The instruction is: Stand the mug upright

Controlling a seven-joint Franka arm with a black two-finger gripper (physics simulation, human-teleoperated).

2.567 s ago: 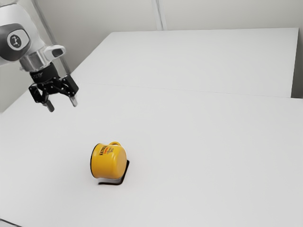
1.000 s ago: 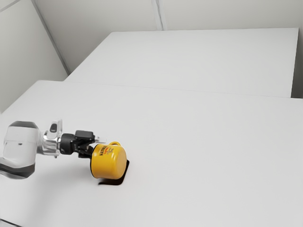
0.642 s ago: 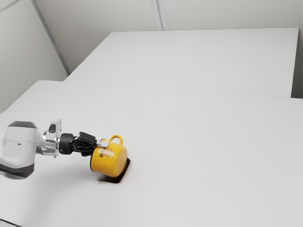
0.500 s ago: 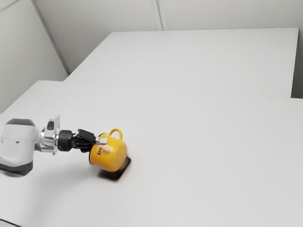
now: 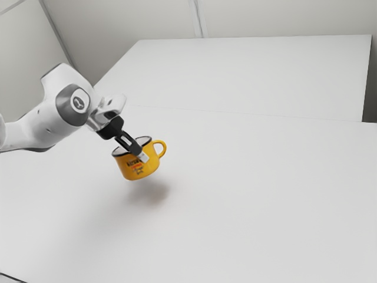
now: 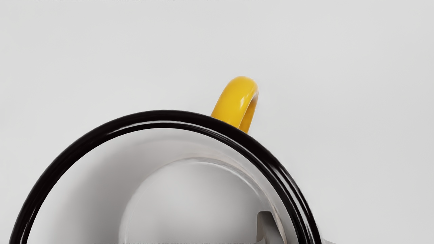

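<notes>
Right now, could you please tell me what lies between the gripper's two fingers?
The wall of the mug, near its black rim: the wrist view shows one finger inside the mug and the other's edge outside.

White, rounded arm (image 5: 41,125); dark grey joint cover (image 5: 65,112) with a pale disc (image 5: 78,95) bearing a dark mark; black gripper (image 5: 139,153); light grey fingertip (image 5: 143,157).
</notes>
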